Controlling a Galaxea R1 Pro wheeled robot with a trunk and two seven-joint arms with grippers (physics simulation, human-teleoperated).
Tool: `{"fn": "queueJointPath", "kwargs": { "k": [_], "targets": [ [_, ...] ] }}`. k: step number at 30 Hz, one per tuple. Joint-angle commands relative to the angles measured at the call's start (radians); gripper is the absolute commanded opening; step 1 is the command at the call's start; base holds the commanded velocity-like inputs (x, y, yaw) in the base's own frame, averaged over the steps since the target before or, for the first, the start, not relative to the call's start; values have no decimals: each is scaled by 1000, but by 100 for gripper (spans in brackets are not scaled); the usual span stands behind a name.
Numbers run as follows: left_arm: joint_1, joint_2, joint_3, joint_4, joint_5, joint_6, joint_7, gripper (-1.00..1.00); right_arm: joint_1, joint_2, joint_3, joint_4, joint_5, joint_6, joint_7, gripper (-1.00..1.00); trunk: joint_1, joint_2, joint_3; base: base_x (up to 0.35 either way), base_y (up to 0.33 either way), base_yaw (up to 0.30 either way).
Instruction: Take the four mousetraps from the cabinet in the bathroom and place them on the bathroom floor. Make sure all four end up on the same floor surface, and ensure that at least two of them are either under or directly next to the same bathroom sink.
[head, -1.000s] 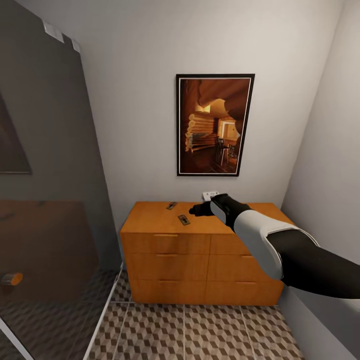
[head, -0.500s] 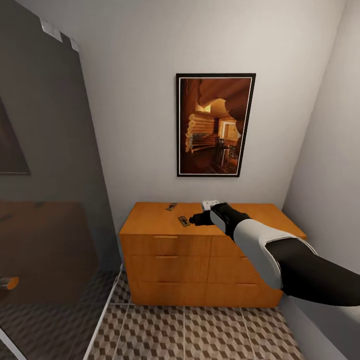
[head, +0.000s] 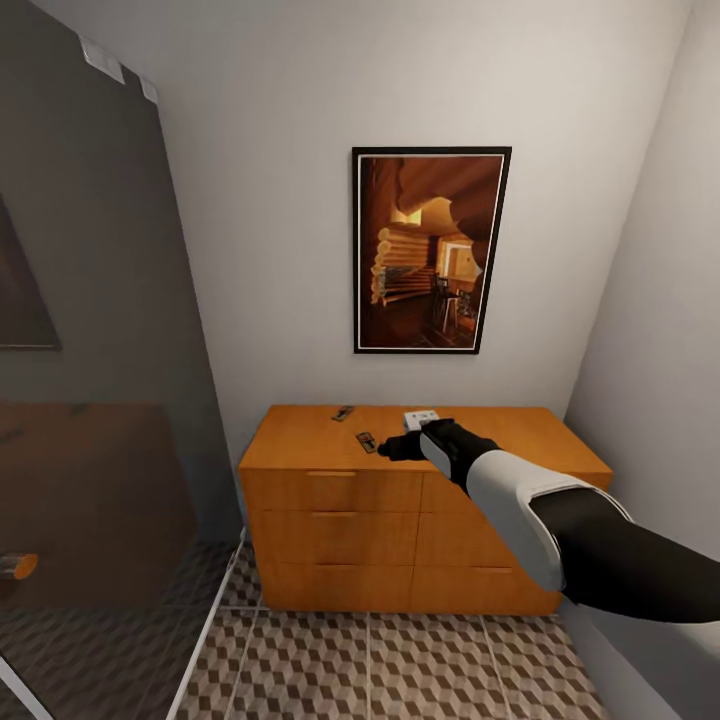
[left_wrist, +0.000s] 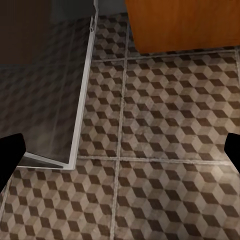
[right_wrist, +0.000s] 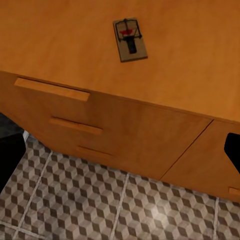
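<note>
Two mousetraps lie flat on top of the orange wooden cabinet (head: 330, 490), which stands against the far wall under a framed picture (head: 430, 250). The nearer mousetrap (head: 367, 441) sits close to the cabinet's front edge, just left of the right gripper (head: 385, 447); the farther mousetrap (head: 343, 412) lies near the back wall, apart from the first. A small white object (head: 421, 416) rests on the cabinet top behind the right forearm.

The right arm reaches from the lower right over the cabinet top, its gripper level with the nearer mousetrap and not touching it. In the right wrist view, that mousetrap (right_wrist: 130, 39) lies on the cabinet top above the drawer fronts, and the dark fingertips (right_wrist: 11, 160) stand wide apart at the frame edges, holding nothing.

The left wrist view looks down at the bathroom floor (left_wrist: 170, 130), patterned in brown and beige cubes, with a glass shower screen (left_wrist: 82, 95) meeting it. The left fingertips (left_wrist: 10, 152) are likewise spread wide and empty.
</note>
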Motion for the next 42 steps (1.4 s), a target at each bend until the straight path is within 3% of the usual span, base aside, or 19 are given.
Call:
{"fn": "queueJointPath", "kwargs": {
  "k": [1, 17, 30, 42],
  "targets": [
    [-1, -1, -9, 4, 7, -5, 2, 100, 1, 0, 8, -1, -7, 4, 1, 100, 0, -1, 0, 5, 0, 0],
    [-1, -1, -8, 4, 7, -5, 2, 100, 5, 0, 8, -1, -6, 0, 2, 100, 0, -1, 0, 148, 0, 0],
    [-1, -1, -8, 4, 7, -5, 2, 100, 5, 0, 8, -4, -3, 0, 81, 100, 0, -1, 0, 114, 0, 0],
    [-1, -1, -8, 4, 7, -5, 2, 100, 5, -1, 8, -4, -3, 0, 90, 100, 0, -1, 0, 21, 0, 0]
  ]
}}
